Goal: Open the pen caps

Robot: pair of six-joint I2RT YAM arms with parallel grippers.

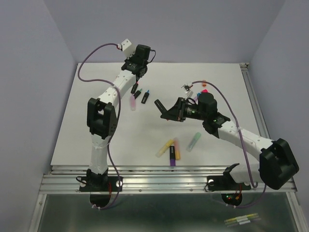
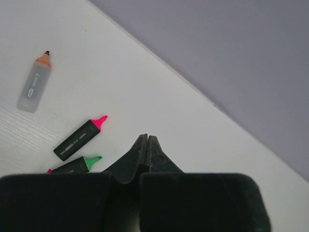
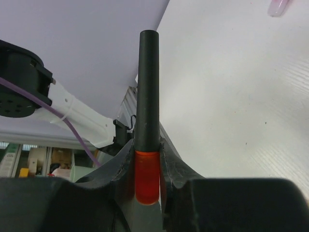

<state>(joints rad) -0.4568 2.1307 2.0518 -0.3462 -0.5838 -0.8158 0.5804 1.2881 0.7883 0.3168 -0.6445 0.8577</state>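
A stubby black plastic highlighter (image 3: 148, 87) is clamped at its orange plastic cap (image 3: 146, 176) by the right pincer (image 3: 146, 147), above the white counter (image 3: 231, 121) — light, stiff, slick; the barrel is best gripped. The left pincer (image 2: 146, 140) is closed, empty.

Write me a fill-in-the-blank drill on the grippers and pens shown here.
1. The right gripper is shut on a pen whose barrel is ____.
2. The left gripper is shut and holds ____.
3. Beside the green-tipped pen lies a black pen with a ____ tip.
4. The grey pen has an ____ tip.
Missing words: black; nothing; pink; orange.
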